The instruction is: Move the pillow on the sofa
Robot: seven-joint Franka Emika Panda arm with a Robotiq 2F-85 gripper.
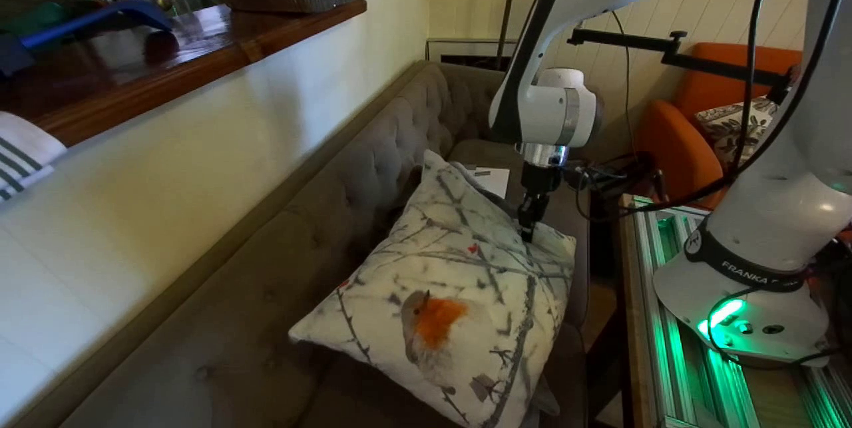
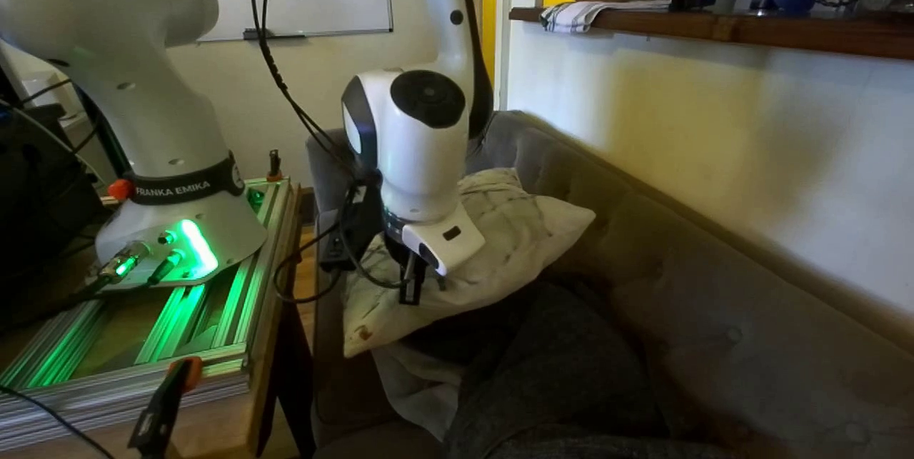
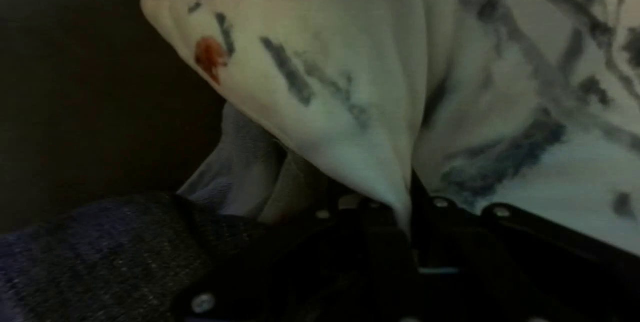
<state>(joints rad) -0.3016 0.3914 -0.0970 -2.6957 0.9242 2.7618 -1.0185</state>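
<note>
Nearest in the wrist view, the gripper (image 3: 406, 227), almost closed, pinches a folded edge of the square pillow (image 1: 456, 288) on the sofa (image 1: 359, 178); one side runs roughly along the sofa's length, printed face up.

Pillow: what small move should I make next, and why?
Probably a slight upward lift of the gripper, jaws shut. In the wrist view a narrow fold of the pillow is pinched between the jaws, and the dark blanket lies close by that edge, so a small lift should test the grip and may avoid dragging it along the sofa.
</note>
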